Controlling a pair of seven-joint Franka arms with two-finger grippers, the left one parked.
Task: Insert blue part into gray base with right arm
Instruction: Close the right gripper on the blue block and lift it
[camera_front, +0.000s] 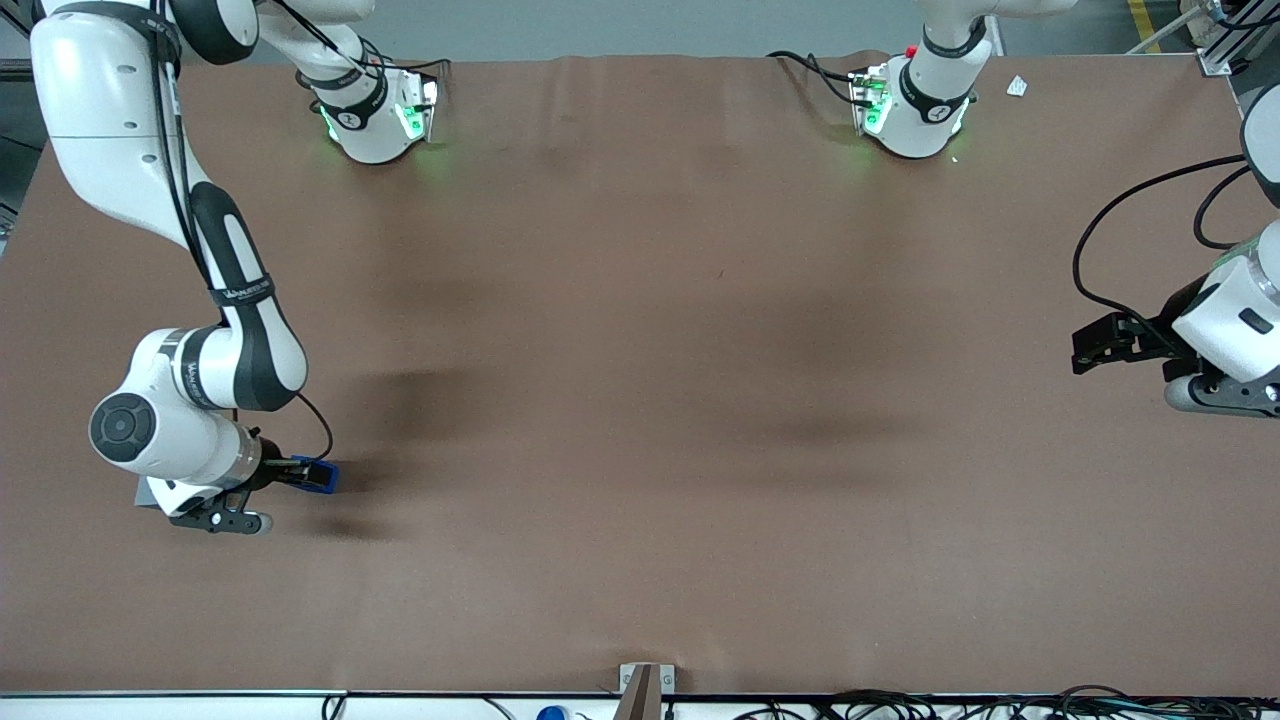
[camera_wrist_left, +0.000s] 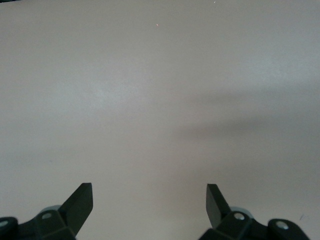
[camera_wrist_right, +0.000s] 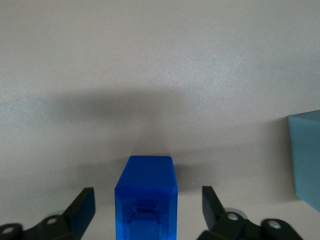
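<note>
The blue part stands on the brown table toward the working arm's end. In the right wrist view the blue part sits between the two black fingers, with a gap on each side. My right gripper is low over the table, open and straddling the blue part. The gray base is mostly hidden under the right arm's wrist. One side of the gray base shows in the wrist view, beside the gripper and apart from the blue part.
The brown table stretches wide toward the parked arm's end. Two arm bases stand at the edge farthest from the front camera. A small metal bracket and cables lie at the nearest edge.
</note>
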